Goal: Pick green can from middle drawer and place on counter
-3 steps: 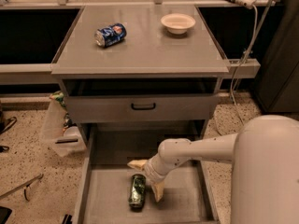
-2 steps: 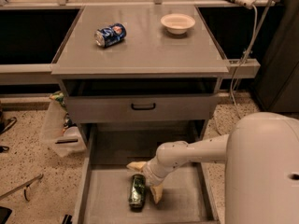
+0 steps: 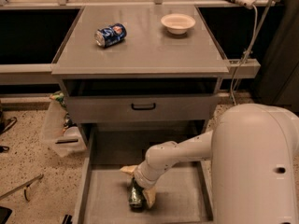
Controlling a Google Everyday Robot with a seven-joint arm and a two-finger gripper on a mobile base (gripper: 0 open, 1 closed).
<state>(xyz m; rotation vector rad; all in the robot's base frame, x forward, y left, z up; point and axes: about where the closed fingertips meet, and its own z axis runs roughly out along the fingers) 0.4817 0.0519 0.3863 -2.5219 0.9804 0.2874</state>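
The green can point(image 3: 136, 199) lies on its side on the floor of the pulled-out middle drawer point(image 3: 182, 204), near the bottom centre. My gripper point(image 3: 138, 184) reaches down into the drawer from the right and sits right over the can's upper end. It is open: one pale finger point(image 3: 127, 170) sticks out to the upper left of the can and the other point(image 3: 150, 197) lies along the can's right side. The can rests on the drawer floor. The counter point(image 3: 149, 50) is the grey cabinet top above.
A blue can point(image 3: 110, 35) lies on the counter's left part and a white bowl point(image 3: 177, 23) stands at its back right. A closed drawer front with a black handle point(image 3: 143, 106) sits above the open drawer. A plastic bin point(image 3: 58, 132) stands on the speckled floor at left.
My gripper has shifted slightly down and left, closer onto the green can. The can has not moved.
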